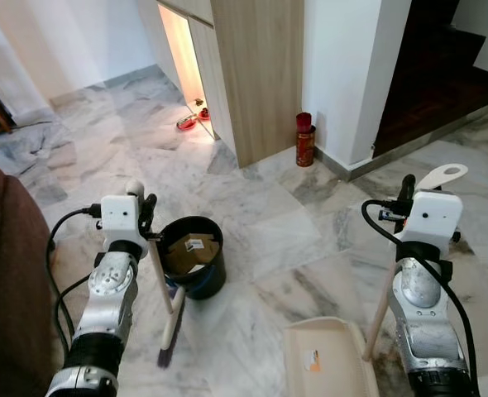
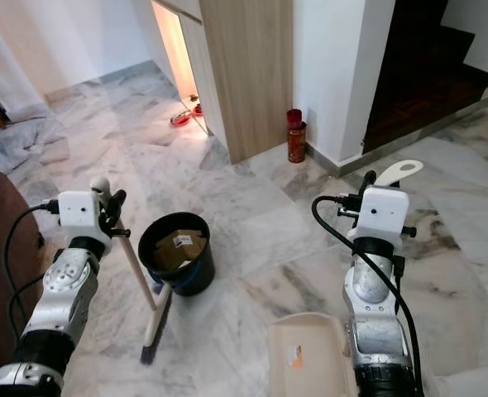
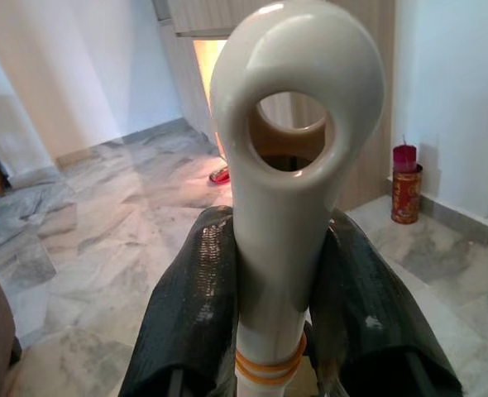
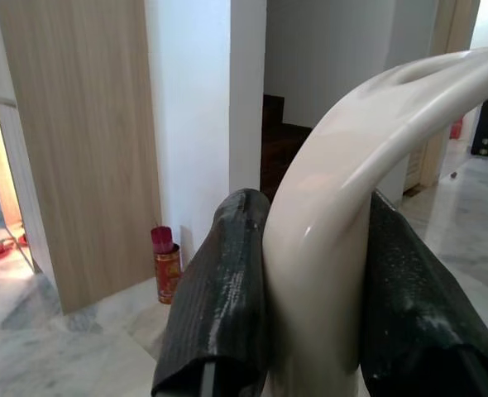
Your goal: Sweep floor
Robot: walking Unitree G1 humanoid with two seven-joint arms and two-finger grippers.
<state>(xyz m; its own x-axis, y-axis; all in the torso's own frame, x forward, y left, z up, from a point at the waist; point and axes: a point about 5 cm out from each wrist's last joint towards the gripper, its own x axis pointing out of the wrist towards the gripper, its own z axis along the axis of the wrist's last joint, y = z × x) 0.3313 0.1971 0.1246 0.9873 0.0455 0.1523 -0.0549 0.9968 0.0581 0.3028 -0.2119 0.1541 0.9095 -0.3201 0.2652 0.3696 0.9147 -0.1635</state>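
Observation:
My left gripper (image 1: 147, 213) is shut on the cream handle of a broom (image 1: 163, 298). The broom slants down to dark bristles (image 1: 168, 354) resting on the marble floor. In the left wrist view the looped handle end (image 3: 289, 124) stands up between the black fingers (image 3: 194, 306). My right gripper (image 1: 407, 192) is shut on the long handle of a cream dustpan (image 1: 327, 360), whose pan lies on the floor at the front. The curved handle top (image 4: 351, 182) sits between the right fingers (image 4: 219, 281). A black bin (image 1: 193, 256) with brown paper inside stands just right of the broom.
A brown sofa (image 1: 4, 273) lies along my left. Ahead are a wooden cabinet (image 1: 252, 74) with a lit gap, red items (image 1: 188, 122) on the floor beside it, a red canister (image 1: 305, 141) at the white wall corner, and dark stairs (image 1: 442, 74) at far right.

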